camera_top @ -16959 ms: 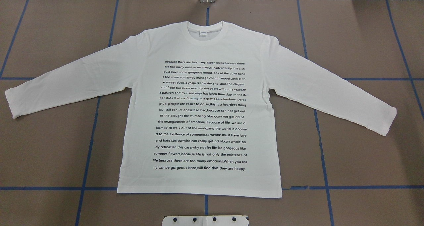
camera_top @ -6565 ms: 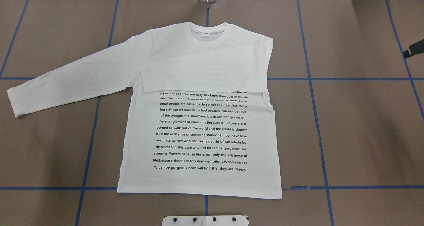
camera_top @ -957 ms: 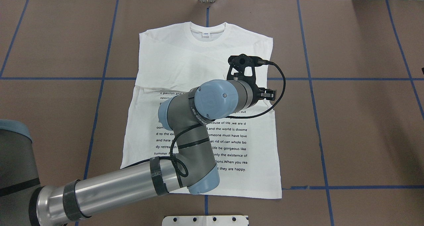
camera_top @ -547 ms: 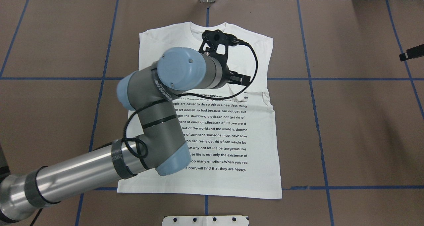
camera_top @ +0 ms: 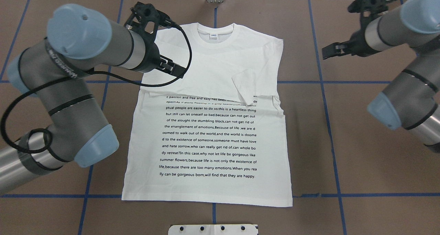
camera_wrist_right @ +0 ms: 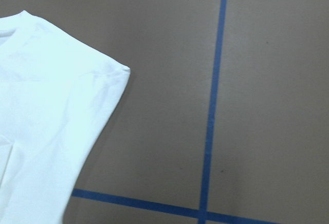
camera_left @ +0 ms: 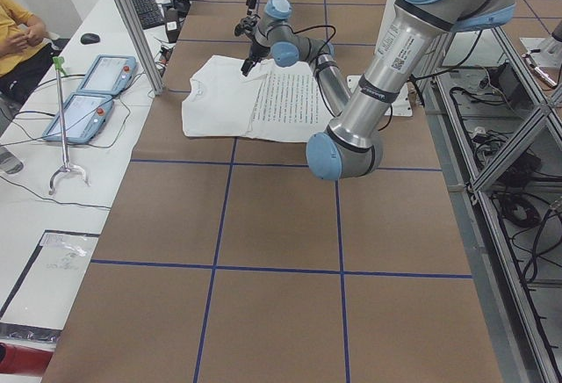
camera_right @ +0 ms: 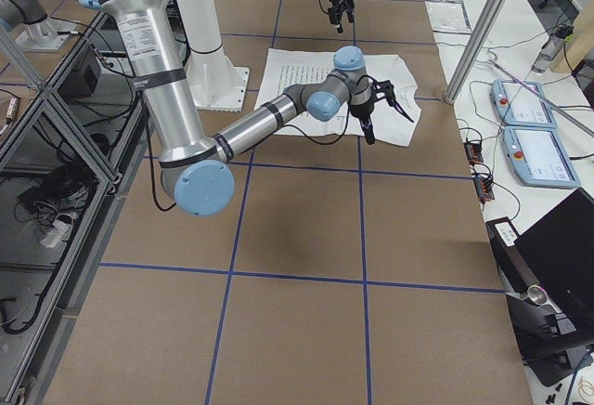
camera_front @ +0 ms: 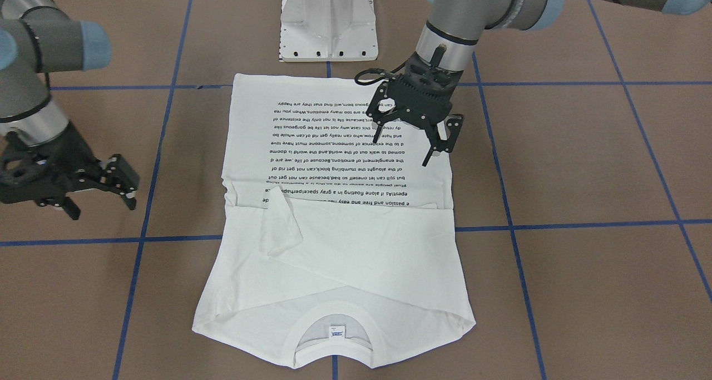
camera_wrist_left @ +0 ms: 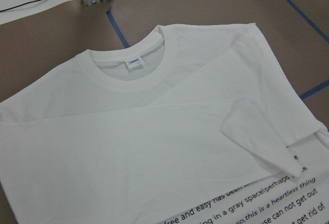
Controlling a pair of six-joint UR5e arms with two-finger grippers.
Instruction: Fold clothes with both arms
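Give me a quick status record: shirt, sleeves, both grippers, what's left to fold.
shirt: white T-shirt flat on the table, print side up
folds: both sleeves laid across the chest; top cuff turned back, untidy
left: left gripper open, empty, above the shirt
right: right gripper open, empty, over bare table beside the shirt's shoulder
remaining: body not yet folded

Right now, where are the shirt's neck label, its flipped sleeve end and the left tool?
neck label (camera_top: 213,35): overhead view, label's centre.
sleeve end (camera_top: 244,88): overhead view, flap's middle.
left tool (camera_front: 410,144): front-facing view, between its fingertips.
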